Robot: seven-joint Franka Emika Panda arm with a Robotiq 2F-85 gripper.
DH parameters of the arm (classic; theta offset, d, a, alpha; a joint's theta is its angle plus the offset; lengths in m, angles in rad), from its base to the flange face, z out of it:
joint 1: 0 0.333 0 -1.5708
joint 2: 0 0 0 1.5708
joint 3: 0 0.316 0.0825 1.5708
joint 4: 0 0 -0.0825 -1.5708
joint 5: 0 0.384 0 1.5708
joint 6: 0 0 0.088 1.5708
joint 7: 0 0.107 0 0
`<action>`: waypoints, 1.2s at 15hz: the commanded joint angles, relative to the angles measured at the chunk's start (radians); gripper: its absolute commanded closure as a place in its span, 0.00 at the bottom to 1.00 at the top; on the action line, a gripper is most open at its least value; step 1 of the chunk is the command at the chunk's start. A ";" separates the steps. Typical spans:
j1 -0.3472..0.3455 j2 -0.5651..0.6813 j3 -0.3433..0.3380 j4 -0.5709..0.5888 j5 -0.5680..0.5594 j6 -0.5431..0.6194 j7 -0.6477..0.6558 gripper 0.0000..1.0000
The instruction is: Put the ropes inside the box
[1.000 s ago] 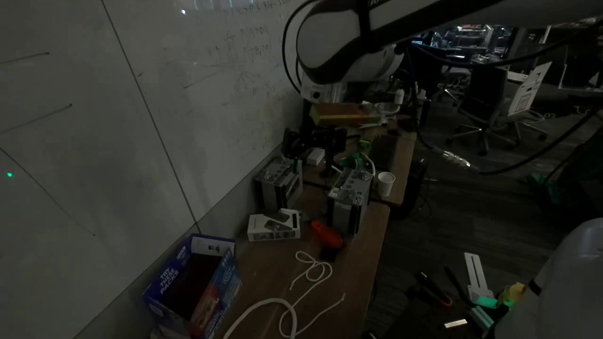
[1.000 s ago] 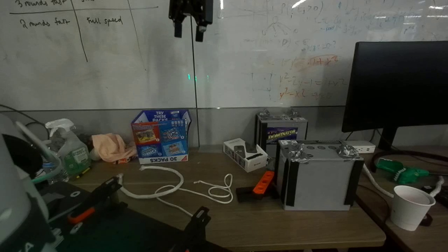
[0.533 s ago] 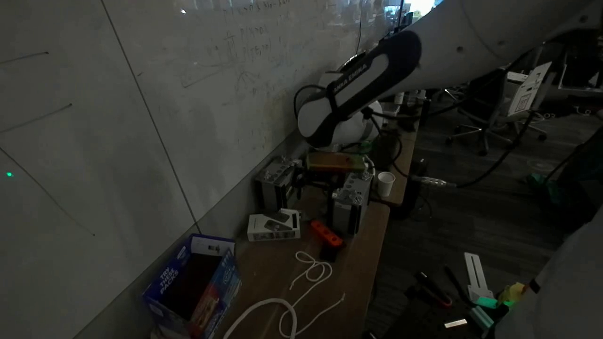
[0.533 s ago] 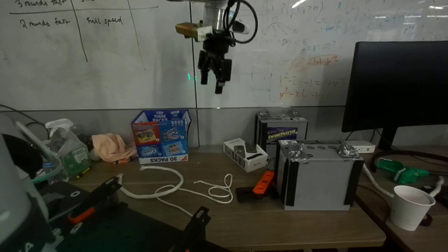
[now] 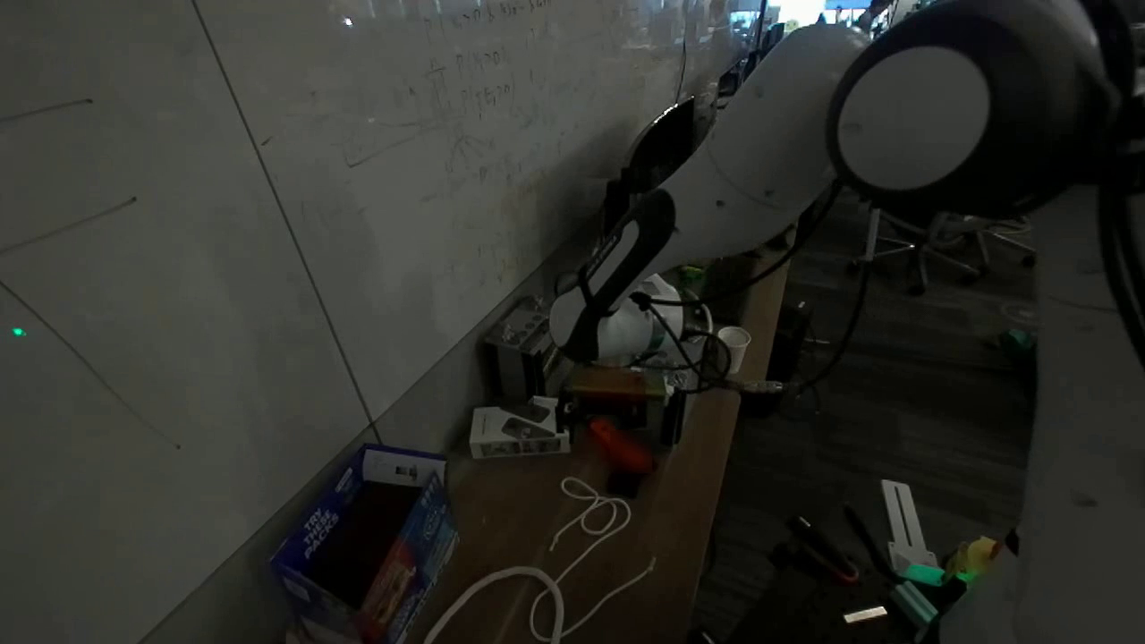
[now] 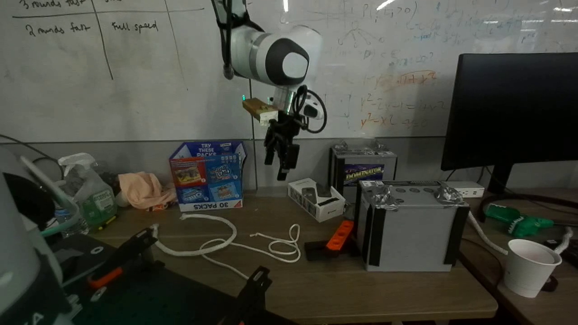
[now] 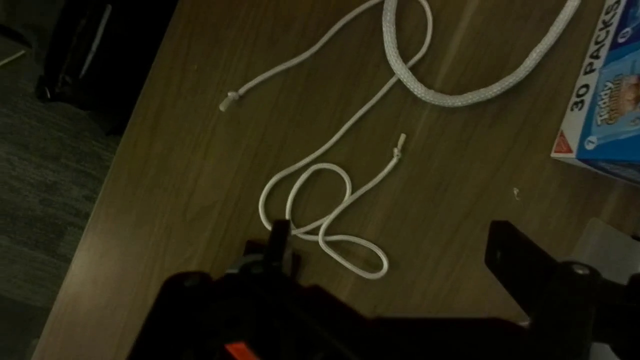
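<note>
The gripper (image 7: 390,227) hung spread wide and unladen over the table (image 7: 175,175), presumably to straddle the loops of the thin rope (image 7: 358,115), which lay there with the thick rope (image 7: 450,101), outside the blue box (image 6: 211,180), whose top gaped, apparently to receive these 2.

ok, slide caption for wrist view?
Open gripper over the table; thin white rope and thicker white rope lying loose, blue box at image right.
</note>
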 commanded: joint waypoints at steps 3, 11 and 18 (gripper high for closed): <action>-0.004 0.187 0.012 0.093 0.050 0.026 -0.009 0.00; -0.020 0.429 0.011 0.257 0.074 0.118 -0.001 0.00; 0.001 0.555 -0.016 0.359 0.055 0.115 0.026 0.00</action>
